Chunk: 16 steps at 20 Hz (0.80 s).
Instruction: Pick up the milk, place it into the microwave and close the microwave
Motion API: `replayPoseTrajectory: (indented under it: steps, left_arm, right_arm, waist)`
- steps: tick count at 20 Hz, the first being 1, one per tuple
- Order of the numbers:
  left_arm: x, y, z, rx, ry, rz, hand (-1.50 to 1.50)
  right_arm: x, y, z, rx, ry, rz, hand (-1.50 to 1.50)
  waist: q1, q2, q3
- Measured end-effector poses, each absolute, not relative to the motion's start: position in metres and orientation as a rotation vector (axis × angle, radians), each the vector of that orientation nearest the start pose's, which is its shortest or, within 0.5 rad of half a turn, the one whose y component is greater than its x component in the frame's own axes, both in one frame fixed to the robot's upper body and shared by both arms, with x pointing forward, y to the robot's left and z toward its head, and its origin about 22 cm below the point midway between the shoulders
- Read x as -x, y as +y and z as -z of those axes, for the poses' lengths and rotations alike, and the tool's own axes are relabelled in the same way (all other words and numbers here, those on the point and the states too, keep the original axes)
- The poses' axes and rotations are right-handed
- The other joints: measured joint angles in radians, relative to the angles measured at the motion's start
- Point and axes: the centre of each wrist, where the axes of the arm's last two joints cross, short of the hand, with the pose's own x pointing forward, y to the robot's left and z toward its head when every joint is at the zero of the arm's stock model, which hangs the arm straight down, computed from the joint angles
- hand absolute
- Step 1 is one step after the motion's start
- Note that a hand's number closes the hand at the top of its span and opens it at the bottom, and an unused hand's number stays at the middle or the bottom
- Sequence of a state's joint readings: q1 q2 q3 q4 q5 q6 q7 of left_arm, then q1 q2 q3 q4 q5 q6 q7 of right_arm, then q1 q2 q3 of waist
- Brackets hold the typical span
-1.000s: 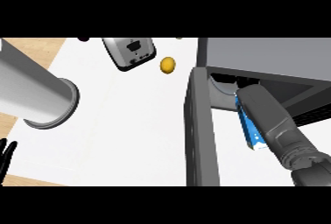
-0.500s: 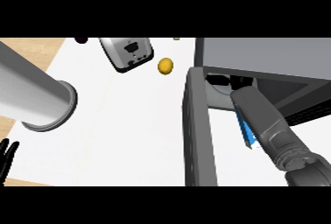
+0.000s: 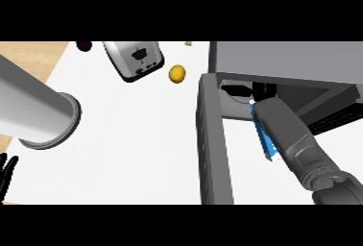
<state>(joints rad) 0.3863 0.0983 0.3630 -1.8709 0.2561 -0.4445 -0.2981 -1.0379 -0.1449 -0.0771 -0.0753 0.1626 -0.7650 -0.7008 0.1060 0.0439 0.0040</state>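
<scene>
**Milk at the microwave mouth**

The milk [image 3: 265, 139], a blue carton edge, shows along the right forearm [image 3: 291, 137] at about four o'clock, over the microwave [image 3: 284, 60] opening; the right hand [image 3: 237, 90] reaches into the dark cavity, and whether its fingers curl round the carton I cannot tell; the microwave door [image 3: 214, 144] stands open, running towards six o'clock; the left hand [image 3: 7, 169] rests at eight o'clock, fingers straight; on the white surface [image 3: 135, 144], a toaster [image 3: 135, 58] and a yellow fruit [image 3: 176, 73] lie near twelve o'clock; a grey cylinder [image 3: 32, 113] crosses at nine o'clock.
</scene>
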Motion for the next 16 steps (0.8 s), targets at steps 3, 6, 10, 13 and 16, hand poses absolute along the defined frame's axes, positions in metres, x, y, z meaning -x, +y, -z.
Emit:
replayPoseTrajectory:
  steps: [3, 6, 10, 13, 16]
  left_arm:
    - [-0.117, 0.354, -0.025, -0.024, -1.882, -0.039, -1.5]
    - [-0.114, 0.35, -0.022, -0.026, -1.874, -0.045, -1.5]
    - [-0.108, 0.345, -0.019, -0.019, -1.874, -0.044, -1.5]
    - [-0.102, 0.345, -0.024, -0.027, -1.877, -0.036, -1.5]
    - [-0.096, 0.336, -0.024, -0.025, -1.862, -0.021, -1.5]
  right_arm:
    - [-0.417, -0.201, 0.01, 0.817, -1.831, -0.346, -1.5]
    - [-0.414, -0.205, 0.015, 0.758, -1.85, -0.322, -1.5]
    - [-0.408, -0.207, 0.024, 0.637, -1.869, -0.297, -1.5]
    - [-0.403, -0.208, 0.031, 0.56, -1.875, -0.273, -1.5]
    - [-0.392, -0.203, 0.046, 0.491, -1.878, -0.235, -1.5]
  waist:
    - [-0.011, -0.006, 0.0]
    - [-0.02, -0.01, 0.0]
    - [-0.033, -0.016, 0.0]
    - [-0.044, -0.022, -0.001]
    - [-0.058, -0.028, -0.001]
